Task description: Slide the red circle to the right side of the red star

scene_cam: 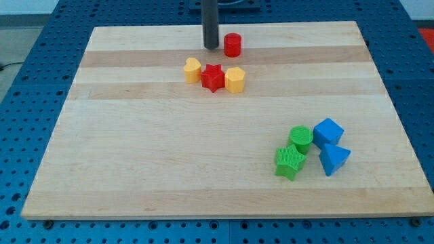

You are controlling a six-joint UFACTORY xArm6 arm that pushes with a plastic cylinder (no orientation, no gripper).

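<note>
The red circle (232, 45) stands near the board's top edge. My tip (211, 47) is just to its left, a small gap apart. Below them the red star (213, 77) lies in a row between a yellow heart (192, 70) on its left and a yellow hexagon (235, 79) on its right, both touching or nearly touching it. The red circle sits above and slightly right of the red star.
At the view's lower right is a cluster: a green circle (300, 138), a green star (289, 163), a blue cube (328, 131) and a blue triangle (333, 158). The wooden board (135, 149) lies on a blue perforated table.
</note>
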